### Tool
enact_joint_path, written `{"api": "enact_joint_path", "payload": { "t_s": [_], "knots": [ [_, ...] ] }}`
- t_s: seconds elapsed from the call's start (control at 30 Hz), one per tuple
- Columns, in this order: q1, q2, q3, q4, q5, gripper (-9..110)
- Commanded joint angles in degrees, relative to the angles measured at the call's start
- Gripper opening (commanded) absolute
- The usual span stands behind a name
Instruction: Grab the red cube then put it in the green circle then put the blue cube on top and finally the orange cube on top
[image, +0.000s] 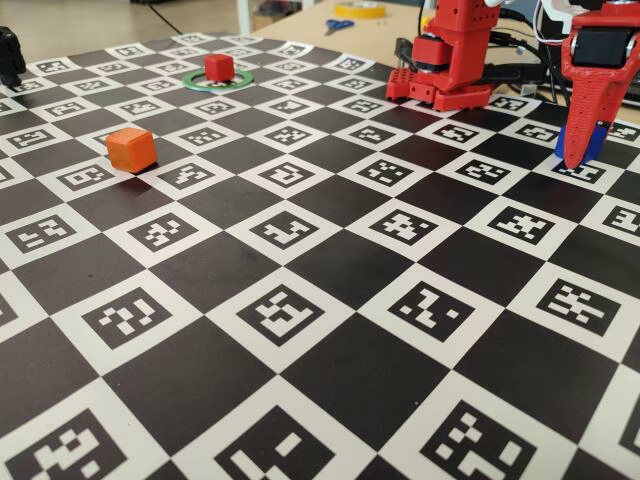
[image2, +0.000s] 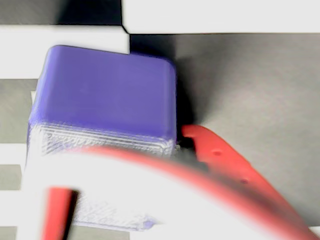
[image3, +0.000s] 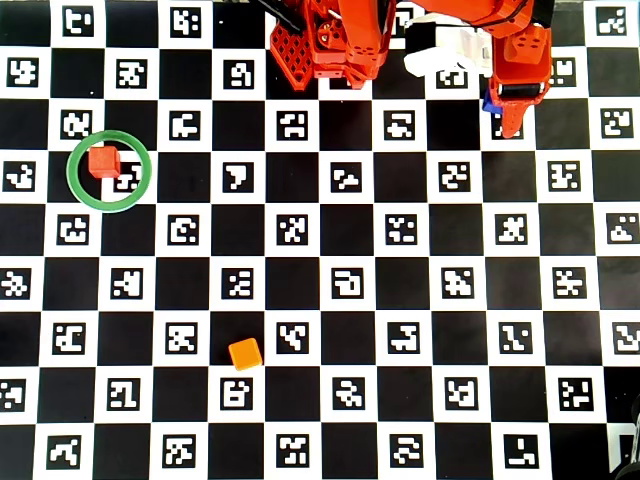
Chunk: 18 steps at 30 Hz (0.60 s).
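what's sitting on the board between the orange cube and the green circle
Nothing: in the overhead view only bare checkered board separates the orange cube from the green circle.

Black-and-white checker mat (image3: 320, 300) with marker squares, red cube (image3: 104, 161), green circle (image3: 109, 204), orange cube (image3: 245, 354), blue cube (image2: 105, 100), red gripper (image: 578, 150).

My end effector (image3: 515, 122) hiding most of the blue cube (image3: 489, 103) from overhead, its near face (image2: 100, 145) blurred behind my finger (image2: 225, 165) at the wrist
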Motion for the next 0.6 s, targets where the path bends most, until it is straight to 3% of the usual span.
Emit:
{"api": "enact_joint_path", "payload": {
  "t_s": [0.0,0.57],
  "knots": [
    [0.18,4.48,-0.18,-1.76,-0.18,31],
    [1.76,4.22,1.14,-4.31,-1.49,23]
  ]
}}
